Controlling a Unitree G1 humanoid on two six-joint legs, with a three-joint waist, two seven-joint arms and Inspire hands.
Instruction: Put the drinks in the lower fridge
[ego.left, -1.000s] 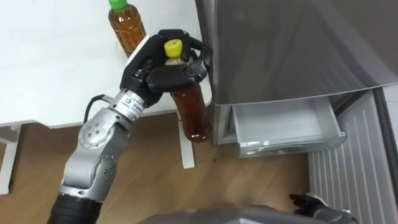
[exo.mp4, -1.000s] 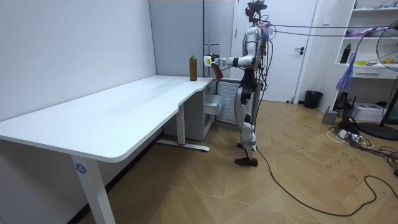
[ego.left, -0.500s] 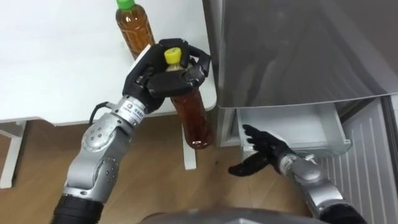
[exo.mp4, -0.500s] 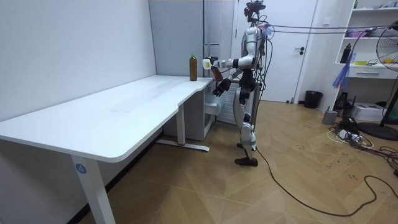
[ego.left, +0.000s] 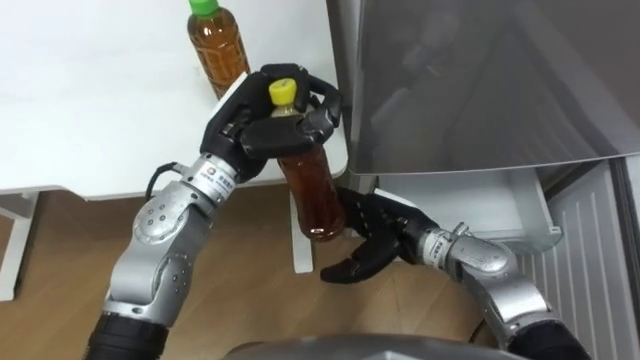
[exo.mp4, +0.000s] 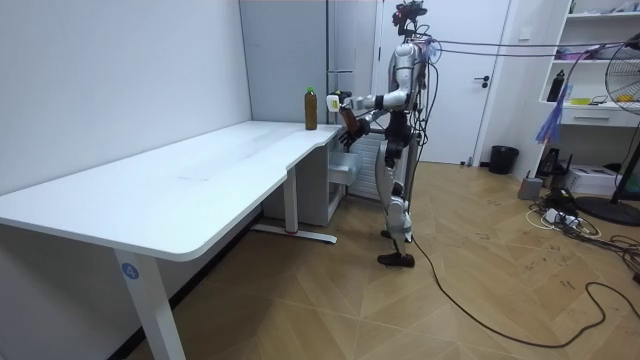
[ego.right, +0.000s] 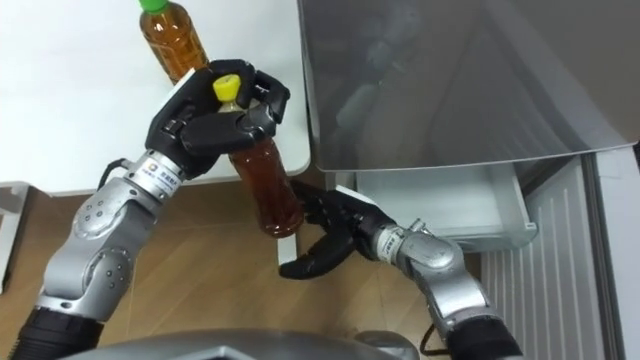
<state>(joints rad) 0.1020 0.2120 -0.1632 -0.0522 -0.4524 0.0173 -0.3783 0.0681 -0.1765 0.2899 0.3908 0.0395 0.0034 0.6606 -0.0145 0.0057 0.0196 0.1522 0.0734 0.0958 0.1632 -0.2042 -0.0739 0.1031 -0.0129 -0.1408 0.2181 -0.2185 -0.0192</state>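
two hands are meeting at one yellow-capped tea bottle (ego.left: 312, 195); the right hand (ego.left: 375, 240), fingers spread wide, looks best off closing low round the body before the left hand (ego.left: 265, 125) releases. the bottle is hanging from the left hand's clasp at its neck, base just beside the right palm.

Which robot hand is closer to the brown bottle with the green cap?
Left: left robot hand sits beside the green-capped bottle; right robot hand is lower, farther off.
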